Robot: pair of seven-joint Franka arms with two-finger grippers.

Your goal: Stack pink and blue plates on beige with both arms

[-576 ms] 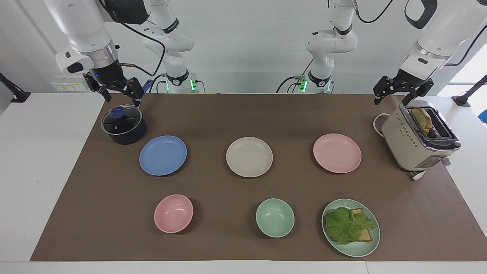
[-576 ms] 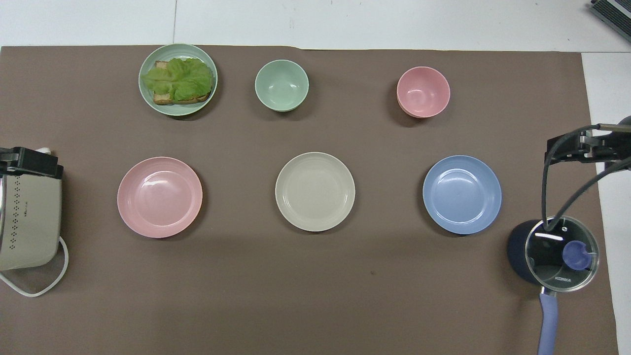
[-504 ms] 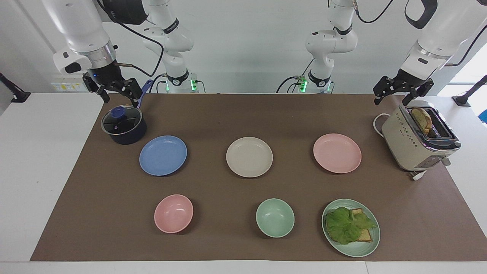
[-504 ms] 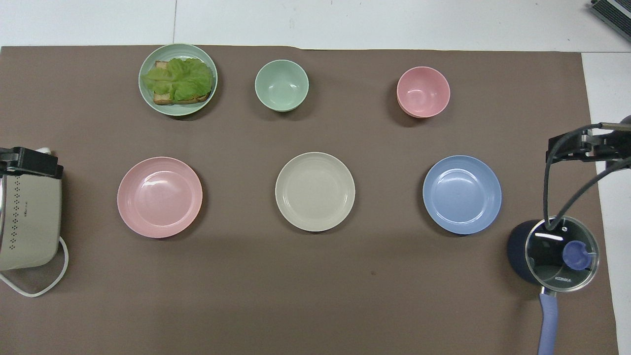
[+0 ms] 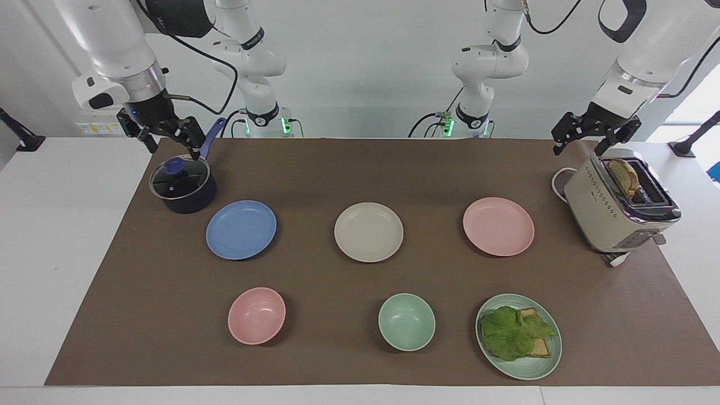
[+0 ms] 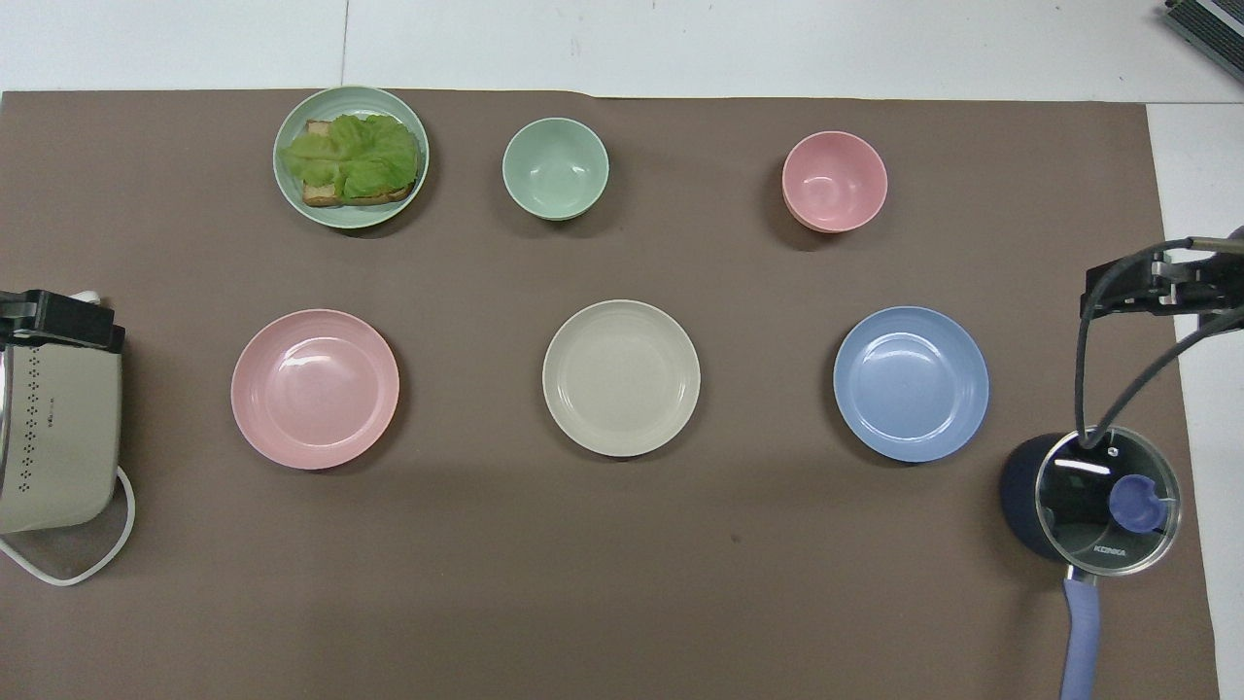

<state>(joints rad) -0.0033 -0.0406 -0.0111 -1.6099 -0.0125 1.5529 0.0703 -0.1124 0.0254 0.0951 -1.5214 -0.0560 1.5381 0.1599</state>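
Three plates lie in a row across the middle of the brown mat. The beige plate [image 5: 368, 232] [image 6: 621, 377] is in the centre. The blue plate [image 5: 241, 229] [image 6: 911, 383] lies toward the right arm's end and the pink plate [image 5: 498, 226] [image 6: 315, 389] toward the left arm's end. All three are bare and apart from each other. My right gripper [image 5: 170, 142] hangs open and empty high above the table. My left gripper [image 5: 579, 145] hangs open and empty over the toaster's nearer end.
A dark pot with a glass lid [image 5: 183, 184] stands beside the blue plate, and a cream toaster [image 5: 610, 214] holding a bread slice stands beside the pink plate. Farther from the robots sit a pink bowl [image 5: 256, 315], a green bowl [image 5: 406, 322] and a green plate [image 5: 544, 367] with lettuce on toast.
My right gripper has drifted very slightly toward the right arm's end of the table. The left gripper and the plates have hardly moved.
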